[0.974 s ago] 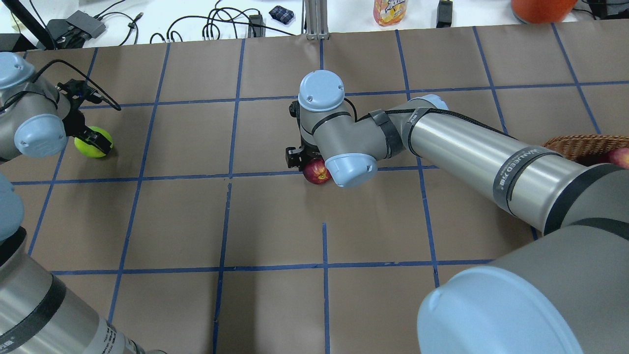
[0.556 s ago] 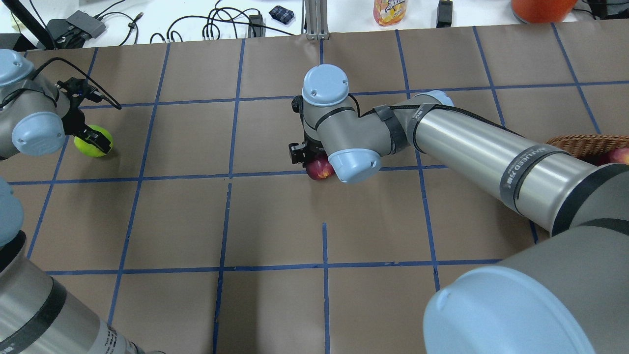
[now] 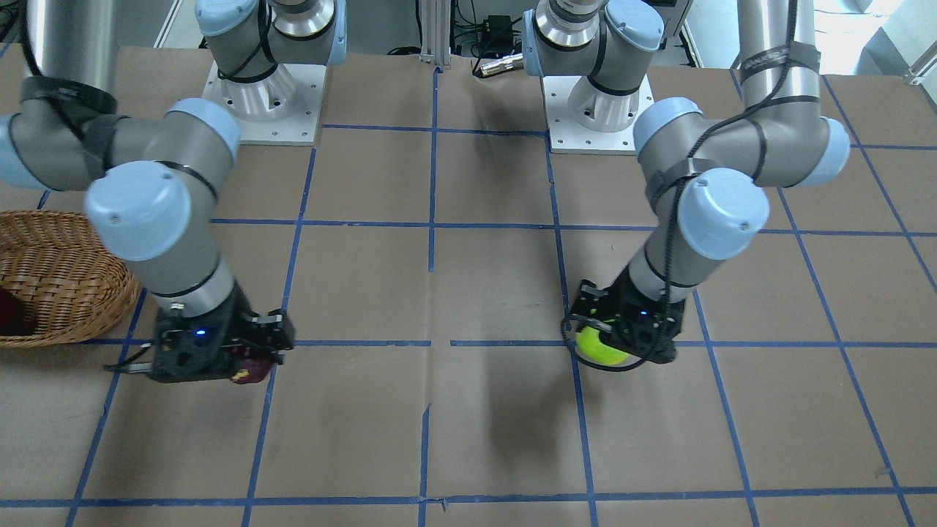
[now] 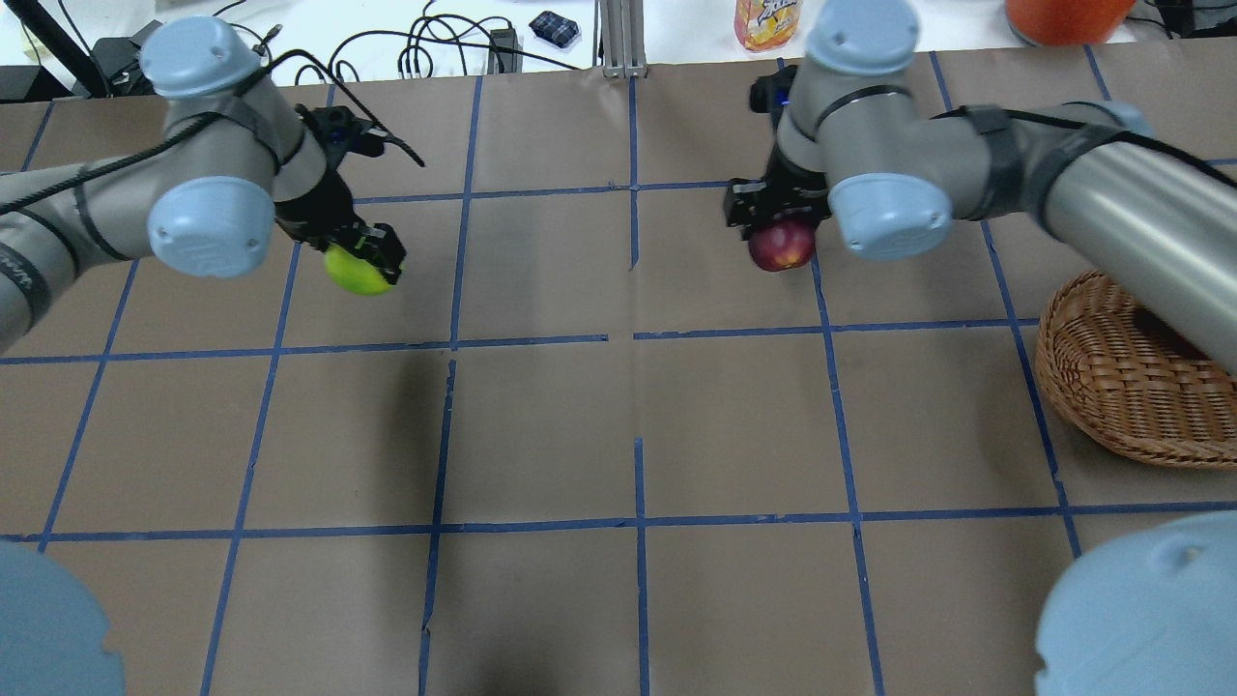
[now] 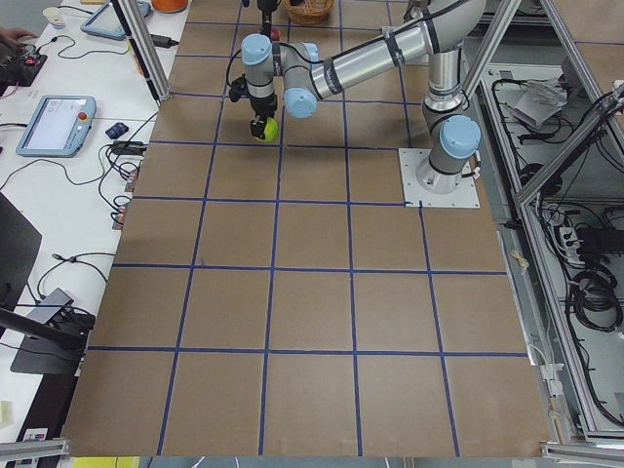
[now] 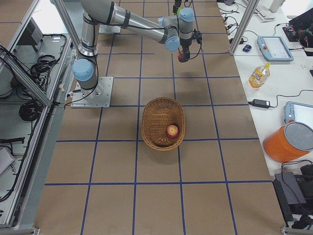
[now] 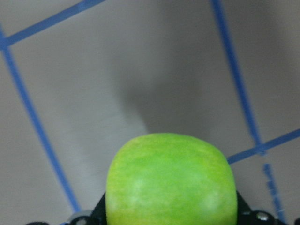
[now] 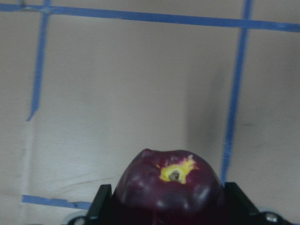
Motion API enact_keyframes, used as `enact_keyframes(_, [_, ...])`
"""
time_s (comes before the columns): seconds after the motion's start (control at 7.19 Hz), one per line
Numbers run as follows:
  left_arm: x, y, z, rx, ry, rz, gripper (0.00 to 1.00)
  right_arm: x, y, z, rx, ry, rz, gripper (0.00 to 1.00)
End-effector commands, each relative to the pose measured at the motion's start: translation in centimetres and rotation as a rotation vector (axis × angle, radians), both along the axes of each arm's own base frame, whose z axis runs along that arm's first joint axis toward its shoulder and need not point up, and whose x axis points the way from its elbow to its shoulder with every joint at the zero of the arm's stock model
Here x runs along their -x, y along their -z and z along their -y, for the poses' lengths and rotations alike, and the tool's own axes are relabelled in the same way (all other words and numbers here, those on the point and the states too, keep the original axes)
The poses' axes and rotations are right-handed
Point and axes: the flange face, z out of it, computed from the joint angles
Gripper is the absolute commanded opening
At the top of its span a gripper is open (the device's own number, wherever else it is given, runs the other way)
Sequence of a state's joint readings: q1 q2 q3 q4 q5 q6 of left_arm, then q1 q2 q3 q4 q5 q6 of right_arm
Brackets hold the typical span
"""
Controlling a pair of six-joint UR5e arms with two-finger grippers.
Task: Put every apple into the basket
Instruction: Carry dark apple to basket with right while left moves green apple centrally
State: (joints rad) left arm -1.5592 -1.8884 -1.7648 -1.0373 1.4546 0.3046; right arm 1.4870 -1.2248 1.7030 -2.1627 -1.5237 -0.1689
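Observation:
My left gripper is shut on the yellow-green apple and holds it above the table at the left; the apple shows at the bottom middle of the left wrist view. My right gripper is shut on the dark maroon apple, lifted right of centre; it also shows in the right wrist view. The wicker basket stands on the table's right side, to the right of and nearer me than the right gripper. The red apple lies inside the basket.
The table is brown paper with a blue tape grid. Behind its far edge a white bench holds cables, a juice bottle and an orange container. My right arm's forearm passes to the left of the basket.
Both grippers have risen with their apples. The left one moved right with the green apple. The right one moved right and away from me with the maroon apple.

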Motion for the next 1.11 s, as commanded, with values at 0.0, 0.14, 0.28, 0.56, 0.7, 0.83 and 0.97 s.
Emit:
enact_keyframes(0.0, [13.7, 1.3, -3.1, 0.025, -0.088, -0.188, 0.00, 17.8, 0.7, -1.1, 0.002, -0.115, -0.030, 0.52])
enact_keyframes(0.14, [16.6, 3.5, -3.5, 0.047, -0.048, -0.187, 0.00, 23.7, 0.8, -2.4, 0.011, -0.098, -0.032, 0.52])
enact_keyframes(0.28, [18.0, 4.6, -3.6, 0.045, -0.083, -0.195, 0.00, 26.4, -0.5, -3.5, 0.039, -0.106, -0.039, 0.52])
enact_keyframes(0.56, [19.7, 7.7, -4.7, 0.000, -0.182, -0.194, 0.78, 33.1, 1.7, -7.8, 0.030, -0.155, -0.010, 0.51])
enact_keyframes(0.7, [19.9, 7.2, -4.5, 0.026, -0.194, -0.207, 1.00, 33.8, 3.3, -9.2, 0.025, -0.176, -0.006, 0.53])
enact_keyframes(0.83, [19.3, 4.7, -3.5, 0.080, -0.197, -0.233, 1.00, 34.3, 4.3, -10.2, 0.027, -0.166, -0.008, 0.56])
enact_keyframes(0.97, [16.2, 1.3, -1.6, 0.127, -0.250, -0.248, 1.00, 35.3, 5.3, -11.0, 0.018, -0.200, -0.003, 0.57])
